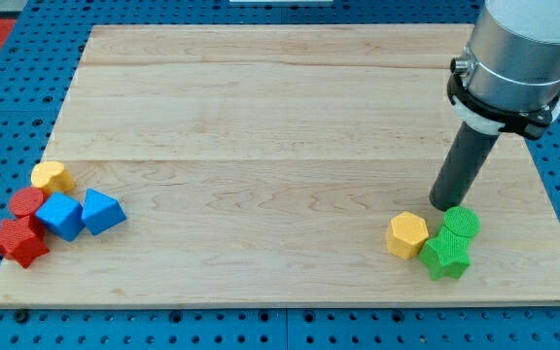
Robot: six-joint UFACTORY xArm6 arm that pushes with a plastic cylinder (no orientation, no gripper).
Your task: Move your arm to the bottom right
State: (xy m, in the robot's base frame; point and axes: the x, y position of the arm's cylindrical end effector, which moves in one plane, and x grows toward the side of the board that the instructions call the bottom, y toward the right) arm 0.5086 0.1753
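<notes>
My tip (444, 205) rests on the wooden board (290, 117) at the view's lower right. It stands just above a cluster of three blocks: a yellow hexagonal block (406, 234), a green cylinder (461, 223) and a green star-shaped block (445, 256). The tip is close to the green cylinder's upper left edge, and I cannot tell whether it touches it. The rod rises up and to the right into the grey arm body (518, 49).
At the view's lower left edge sit a yellow block (52, 177), a red cylinder (26, 203), a red star-shaped block (18, 240) and two blue blocks (61, 216) (102, 211). A blue pegboard (8, 107) surrounds the board.
</notes>
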